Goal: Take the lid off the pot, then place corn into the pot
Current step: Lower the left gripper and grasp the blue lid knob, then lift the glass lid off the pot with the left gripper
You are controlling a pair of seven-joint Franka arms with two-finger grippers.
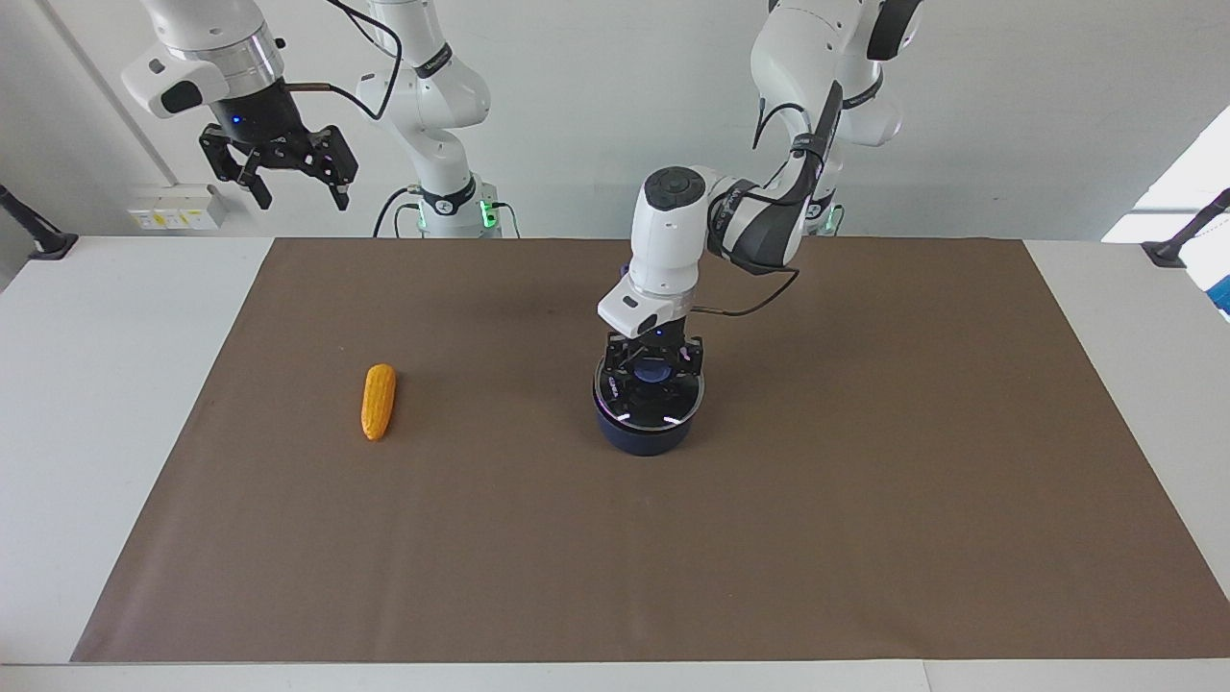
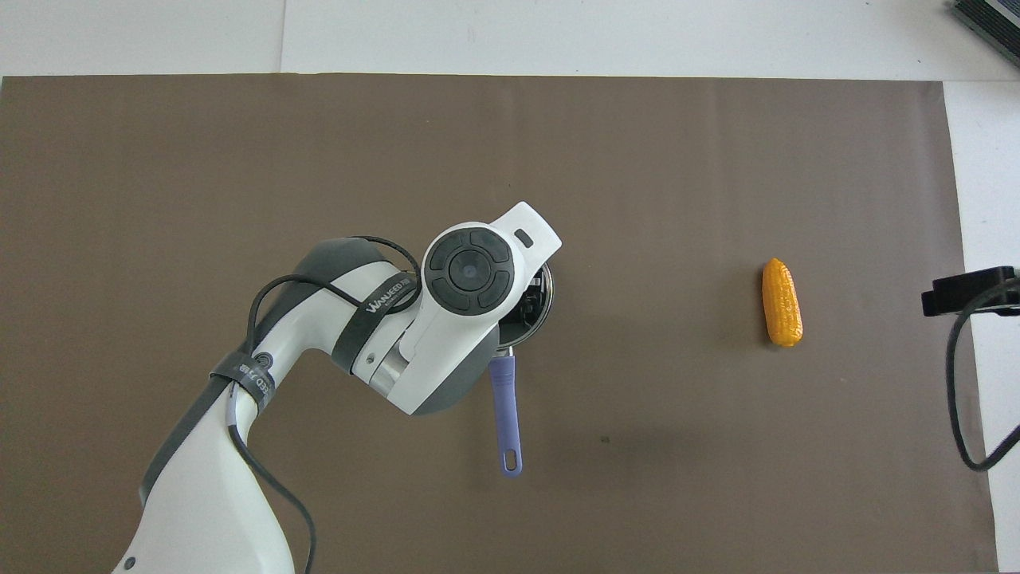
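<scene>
Glass lid (image 1: 650, 396) mostly hidden overhead by L arm.

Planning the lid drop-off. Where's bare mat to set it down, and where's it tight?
Free: the mat between the pot and the corn, and the whole stretch from the pot toward the left arm's end. Crowded: at the pot, where the left claw is shut on the lid knob, handle pointing toward the robots.

A white table (image 1: 115, 404) carried a large brown mat (image 1: 865, 500) that left bare white margins at both ends. A plain pale wall (image 1: 577, 115) rose along the robots' edge, with a small socket strip (image 1: 178, 216) low on it near one corner. Bright light fell across the other corner.
</scene>
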